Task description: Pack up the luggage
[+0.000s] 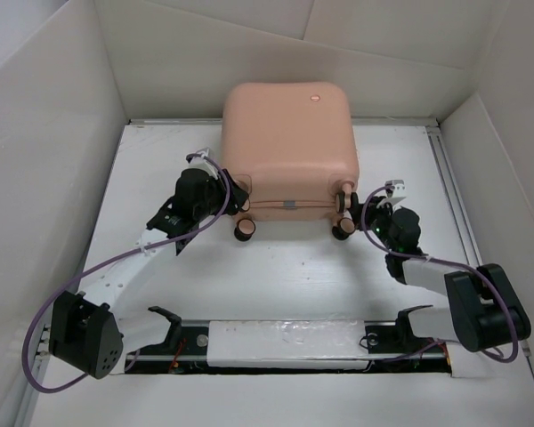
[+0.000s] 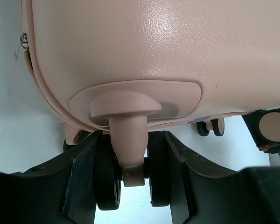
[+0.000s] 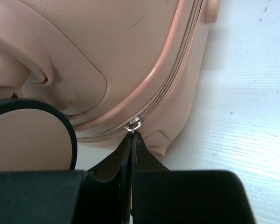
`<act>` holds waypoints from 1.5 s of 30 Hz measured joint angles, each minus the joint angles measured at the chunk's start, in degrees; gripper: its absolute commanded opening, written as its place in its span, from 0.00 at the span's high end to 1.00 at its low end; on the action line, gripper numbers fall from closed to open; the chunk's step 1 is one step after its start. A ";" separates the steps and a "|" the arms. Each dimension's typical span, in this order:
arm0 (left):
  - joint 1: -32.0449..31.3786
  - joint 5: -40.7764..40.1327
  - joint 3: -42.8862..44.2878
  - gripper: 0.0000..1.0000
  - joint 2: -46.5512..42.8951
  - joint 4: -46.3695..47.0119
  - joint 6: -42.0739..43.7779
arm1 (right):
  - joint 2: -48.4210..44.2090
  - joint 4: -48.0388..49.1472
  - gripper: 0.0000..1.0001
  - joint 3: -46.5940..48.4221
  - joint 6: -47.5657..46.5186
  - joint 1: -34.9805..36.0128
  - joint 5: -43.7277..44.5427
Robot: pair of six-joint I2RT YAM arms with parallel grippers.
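Luggage (image 1: pixel 289 133) closed, inside hidden

White table (image 1: pixel 294 276) carries the peach-pink luggage (image 1: pixel 289 142).

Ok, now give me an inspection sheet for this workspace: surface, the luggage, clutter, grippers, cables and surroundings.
Surface: white table, bare around the case.
Job's things: peach-pink luggage lying flat at the far side, lid down, wheels toward the arms.
Clutter: nothing seen.
Grippers: left gripper closed around a caster, a finger against each black wheel; right gripper shut, tips at the zipper pull, apparently pinching it.
Cables: purple cables loop along both arms, clear of the case.
Surroundings: white panel walls on three sides.
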 measured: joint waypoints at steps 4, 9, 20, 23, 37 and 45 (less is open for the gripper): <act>0.00 0.00 0.00 1.00 -0.04 -0.02 -0.24 | 0.90 1.79 1.00 -0.26 0.26 0.11 0.55; 0.33 1.05 -1.14 1.00 -0.33 1.68 -1.62 | 1.79 6.64 1.00 -2.38 2.29 3.87 5.75; 3.54 0.13 -3.89 1.00 -1.70 5.20 -2.56 | 13.00 24.37 1.00 -5.16 3.06 33.53 51.08; 3.76 0.11 -4.02 1.00 -1.84 5.49 -2.08 | 16.81 27.36 1.00 -4.07 1.75 40.61 63.04; -0.28 4.35 -5.75 1.00 -2.86 6.86 -6.25 | 28.02 26.56 1.00 3.52 -8.15 63.67 71.17; -0.50 4.35 -6.45 1.00 -4.11 6.62 -8.48 | 20.39 15.23 1.00 14.73 -7.74 59.78 56.13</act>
